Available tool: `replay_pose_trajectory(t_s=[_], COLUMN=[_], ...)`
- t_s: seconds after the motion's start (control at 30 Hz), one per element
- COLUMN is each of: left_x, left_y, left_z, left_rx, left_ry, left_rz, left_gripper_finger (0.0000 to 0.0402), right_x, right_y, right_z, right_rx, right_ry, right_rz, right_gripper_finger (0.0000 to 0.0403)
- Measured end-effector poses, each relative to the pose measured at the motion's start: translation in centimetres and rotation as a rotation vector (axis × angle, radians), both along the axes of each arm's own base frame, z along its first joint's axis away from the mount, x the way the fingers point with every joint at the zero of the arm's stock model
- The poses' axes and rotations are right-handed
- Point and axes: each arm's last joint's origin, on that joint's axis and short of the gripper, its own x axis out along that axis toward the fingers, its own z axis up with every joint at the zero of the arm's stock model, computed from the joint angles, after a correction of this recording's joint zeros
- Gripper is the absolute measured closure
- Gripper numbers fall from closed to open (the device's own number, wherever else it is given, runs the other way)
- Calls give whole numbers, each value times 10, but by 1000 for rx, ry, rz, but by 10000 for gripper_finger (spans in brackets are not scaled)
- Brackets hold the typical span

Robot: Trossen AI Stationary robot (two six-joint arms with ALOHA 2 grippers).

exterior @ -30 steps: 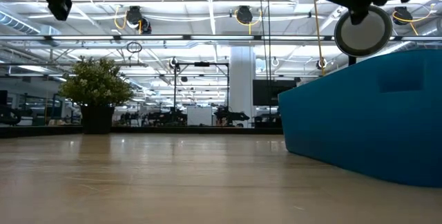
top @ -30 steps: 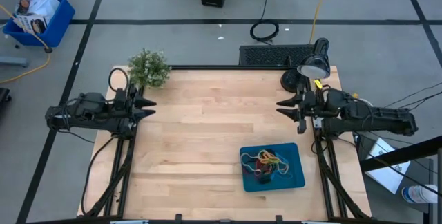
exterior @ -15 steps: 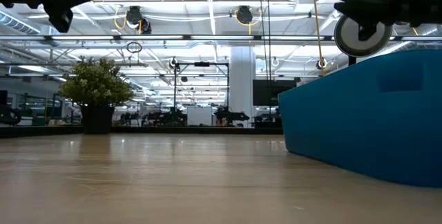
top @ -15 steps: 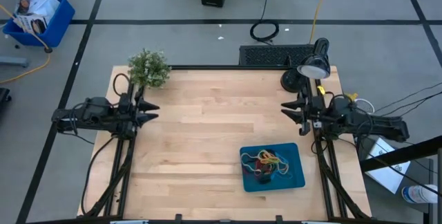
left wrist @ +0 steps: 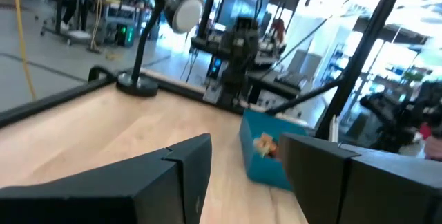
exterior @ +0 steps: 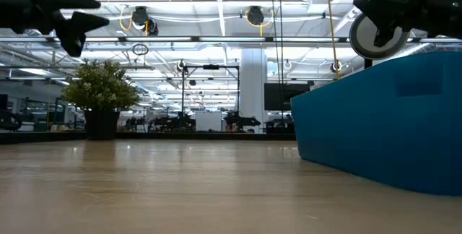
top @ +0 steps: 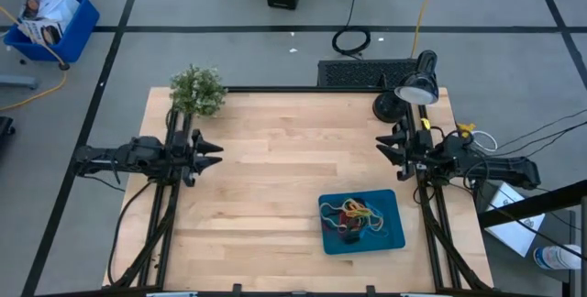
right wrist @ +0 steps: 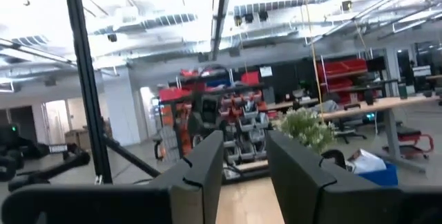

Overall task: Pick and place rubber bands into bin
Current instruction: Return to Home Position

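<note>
My left claw (top: pixel 211 150) hangs over the left edge of the table (top: pixel 275 141), near the potted plant (top: pixel 197 91); its fingers are parted to a middling gap with nothing between them. My right claw (top: pixel 383 147) hangs over the right edge, close to the desk lamp (top: pixel 417 86); its fingers are set a little narrower and are also empty. The two point inward across the bare wood, well apart from each other; I judge this a resting pose, held out at the sides so that neither arm crowds the middle or covers the work.

The rubber bands (top: pixel 353 214) lie in a tangled heap of red, orange, yellow and dark loops inside the bin (top: pixel 393 233); the bin sits flat on the right half of the table, apart from both claws and nearer the right one. I see no loops loose on the wood; so I judge the gathering done, or nearly so, and that is why I carry nothing.
</note>
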Motion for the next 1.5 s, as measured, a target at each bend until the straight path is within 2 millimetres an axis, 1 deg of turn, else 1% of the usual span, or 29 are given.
replay_pose_trajectory(t_s=[0.1, 0.23, 0.43, 0.5, 0.7, 0.9, 1.5], left_x=[2, 5, 8, 9, 9, 9, 9], left_y=[0, 0, 0, 0, 0, 0, 0], left_z=[-7, -19, -32, -33, -34, -34, -34], left_rx=[5, 11, 32, 40, 106, 105, 105], left_ry=[18, 61, 101, 100, 114, 114, 116], left_rz=[1, 8, 18, 17, 12, 12, 10], left_gripper_finger=[227, 227, 227, 227, 227, 227, 227], right_x=[0, 2, 5, 6, 5, 5, 5], right_y=[0, 0, -1, -1, -6, -6, -6], right_z=[0, -5, -20, -24, -35, -39, -39], right_rx=[0, 40, 100, 98, 141, 117, 116], right_ry=[-4, 53, 202, 249, 350, 394, 396], right_rz=[-1, 11, 19, 2, -165, -173, -173], right_gripper_finger=[297, 297, 294, 295, 297, 297, 297])
